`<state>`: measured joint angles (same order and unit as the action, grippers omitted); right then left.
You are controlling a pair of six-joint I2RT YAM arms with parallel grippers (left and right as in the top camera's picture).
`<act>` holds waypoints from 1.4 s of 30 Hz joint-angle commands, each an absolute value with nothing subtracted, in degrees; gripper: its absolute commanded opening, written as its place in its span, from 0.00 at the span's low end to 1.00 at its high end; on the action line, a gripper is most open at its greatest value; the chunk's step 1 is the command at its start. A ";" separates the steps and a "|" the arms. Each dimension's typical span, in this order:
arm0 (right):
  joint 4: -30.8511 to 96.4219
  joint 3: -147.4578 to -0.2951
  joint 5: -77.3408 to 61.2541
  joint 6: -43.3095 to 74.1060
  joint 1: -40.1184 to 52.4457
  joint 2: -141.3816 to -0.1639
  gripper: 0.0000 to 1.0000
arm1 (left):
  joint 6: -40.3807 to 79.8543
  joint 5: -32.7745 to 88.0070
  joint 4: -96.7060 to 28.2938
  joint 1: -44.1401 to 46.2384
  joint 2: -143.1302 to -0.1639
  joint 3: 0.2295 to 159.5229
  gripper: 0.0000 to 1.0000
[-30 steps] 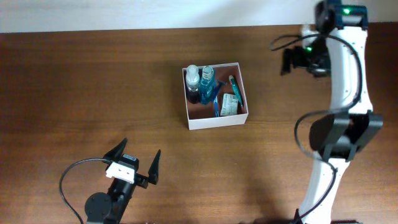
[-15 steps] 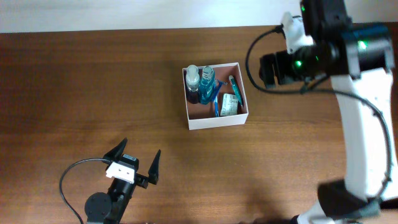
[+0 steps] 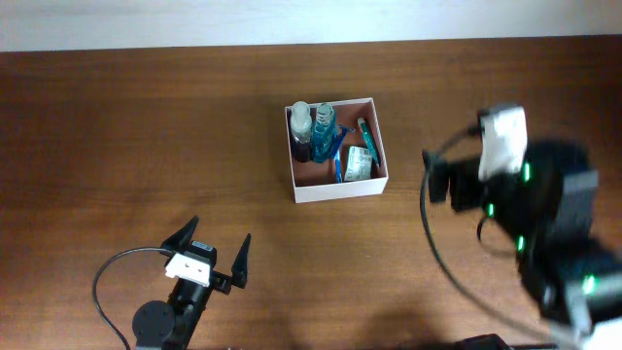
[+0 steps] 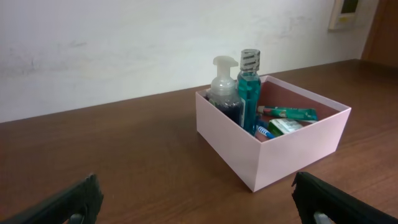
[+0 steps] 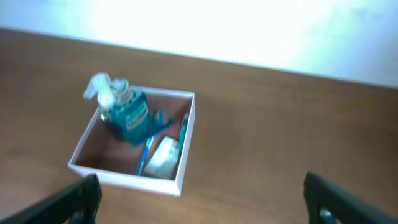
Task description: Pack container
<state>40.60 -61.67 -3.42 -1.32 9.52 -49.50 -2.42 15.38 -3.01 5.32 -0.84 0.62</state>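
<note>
The container [image 3: 340, 189] is a square white-walled box with a pinkish-brown inside, at the table's centre back. It holds a pump bottle [image 3: 301, 124], a blue bottle [image 3: 324, 129], a green tube [image 3: 366, 137] and a small green-and-white carton [image 3: 359, 163]. It also shows in the left wrist view [image 4: 292, 152] and the right wrist view [image 5: 124, 180]. My left gripper [image 3: 216, 239] is open and empty at the front left, its jaws [image 4: 202, 202] facing the container. My right gripper [image 5: 202, 205] is open and empty, above and to the right of the container.
The right arm [image 3: 530, 209] is blurred at the right of the table, with a black cable looping beside it. A pale wall [image 4: 124, 43] runs behind the table's back edge. Brown tabletop [image 3: 146, 146] surrounds the container.
The right arm has swung from the back right corner down toward the front right, and it is blurred with motion. The left arm and the container's contents have not moved.
</note>
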 commanded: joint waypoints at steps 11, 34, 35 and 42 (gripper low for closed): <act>17.19 -18.02 -4.08 -1.17 9.23 -15.77 0.99 | -3.09 15.00 -3.46 5.08 -0.30 0.51 0.99; 7.42 -3.05 -8.93 -1.15 0.47 -0.19 0.98 | -3.09 15.00 -3.46 5.08 -0.30 0.51 0.99; 7.29 -3.05 -7.75 -1.15 0.47 -0.19 0.99 | -3.09 15.00 -3.46 5.08 -0.30 0.51 0.99; 5.61 -1.89 -5.08 -1.13 0.47 -0.19 0.99 | -3.09 15.00 -3.46 5.08 -0.30 0.51 0.99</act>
<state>6.72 -3.29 -7.07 -1.32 0.82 -0.91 -2.42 15.14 -3.03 5.32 -0.82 0.64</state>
